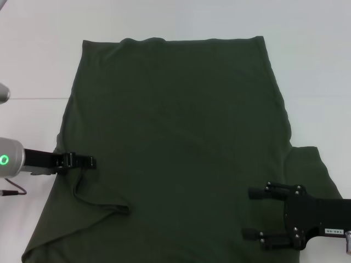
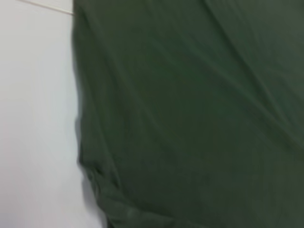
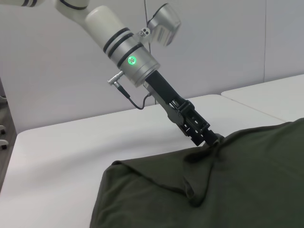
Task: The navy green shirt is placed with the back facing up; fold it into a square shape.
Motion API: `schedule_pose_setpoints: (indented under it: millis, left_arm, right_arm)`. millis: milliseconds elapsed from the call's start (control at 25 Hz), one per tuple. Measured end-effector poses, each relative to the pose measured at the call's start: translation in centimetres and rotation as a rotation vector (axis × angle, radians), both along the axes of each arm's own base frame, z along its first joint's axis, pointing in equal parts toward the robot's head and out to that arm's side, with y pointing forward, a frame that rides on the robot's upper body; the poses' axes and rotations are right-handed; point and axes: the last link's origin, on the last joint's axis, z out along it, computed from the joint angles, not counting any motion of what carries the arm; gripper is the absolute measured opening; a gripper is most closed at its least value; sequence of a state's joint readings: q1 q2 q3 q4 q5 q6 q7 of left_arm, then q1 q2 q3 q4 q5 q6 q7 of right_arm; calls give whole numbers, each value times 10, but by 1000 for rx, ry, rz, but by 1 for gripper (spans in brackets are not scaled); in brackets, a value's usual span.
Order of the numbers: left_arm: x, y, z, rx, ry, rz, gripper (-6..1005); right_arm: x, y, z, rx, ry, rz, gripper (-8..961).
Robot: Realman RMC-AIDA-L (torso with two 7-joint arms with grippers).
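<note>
With the left claw (image 1: 90,162) clamped on the shirt (image 1: 175,131) edge and the right claw (image 1: 253,213) apart, carry the fold across evenly, keeping the cloth taut.

Matt olive cloth shirt (image 1: 175,137), smooth white matt table (image 1: 44,49), black matt left hand (image 1: 88,162)
</note>
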State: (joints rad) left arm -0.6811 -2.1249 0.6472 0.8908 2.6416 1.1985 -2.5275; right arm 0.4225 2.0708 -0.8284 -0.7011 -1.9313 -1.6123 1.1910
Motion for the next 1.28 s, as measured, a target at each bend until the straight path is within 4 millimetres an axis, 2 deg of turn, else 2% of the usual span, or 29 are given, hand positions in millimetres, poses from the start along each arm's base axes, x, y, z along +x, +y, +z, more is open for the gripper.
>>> schedule_pose_setpoints:
  millis: [240, 560, 760, 1280]
  left_arm:
    - [11, 3, -8, -34, 138, -9, 808]
    - [15, 4, -9, -48, 157, -15, 752]
    - [17, 5, -10, -55, 174, -29, 524]
    - [25, 9, -10, -59, 199, -67, 110]
  right_arm:
    - [-1, 1, -1, -5, 0, -9, 923]
    - [0, -1, -2, -9, 8, -15, 923]
    - [0, -2, -2, -10, 10, -18, 923]
    - [1, -1, -1, -11, 9, -23, 923]
